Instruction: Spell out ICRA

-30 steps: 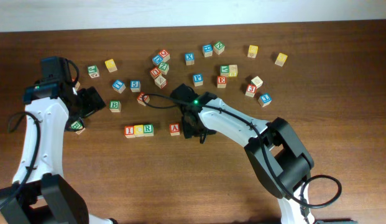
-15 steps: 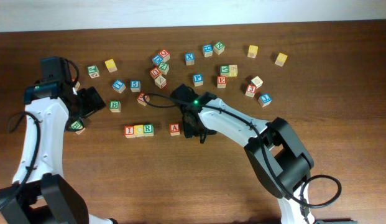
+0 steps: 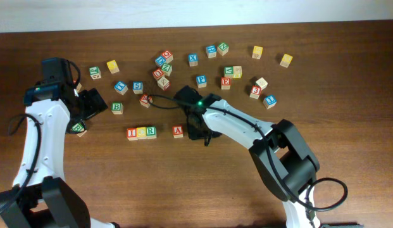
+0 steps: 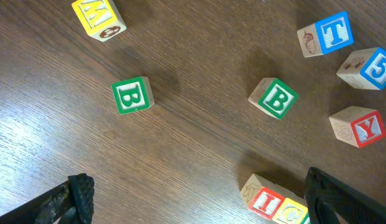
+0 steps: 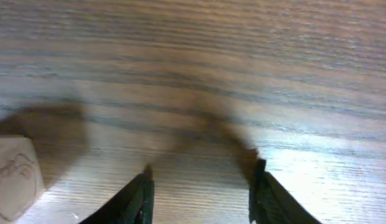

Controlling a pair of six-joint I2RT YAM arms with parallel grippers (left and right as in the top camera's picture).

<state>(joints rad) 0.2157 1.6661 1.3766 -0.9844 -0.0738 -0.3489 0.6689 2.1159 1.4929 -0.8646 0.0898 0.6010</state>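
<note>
The red I (image 3: pixel 131 133), yellow C (image 3: pixel 141 132) and green R (image 3: pixel 150 132) cubes stand touching in a row on the table. The red A cube (image 3: pixel 178 132) sits a short gap to the right of the R. My right gripper (image 3: pixel 199 135) hovers just right of the A, open, with only bare wood between its fingers (image 5: pixel 202 186). A pale wooden cube (image 5: pixel 15 177) shows at the left edge of the right wrist view. My left gripper (image 3: pixel 92 104) is wide open at the far left, holding nothing (image 4: pixel 199 205). The I (image 4: pixel 265 200) and C (image 4: pixel 291 213) show by its right finger.
Two green B cubes (image 4: pixel 132 95) (image 4: pixel 273 98), a yellow cube (image 4: pixel 99 15), and T (image 4: pixel 326 34), 5 (image 4: pixel 367 67) and Y (image 4: pixel 357 126) cubes lie near the left gripper. Several more cubes are scattered across the back, among them a red E (image 3: pixel 226 82).
</note>
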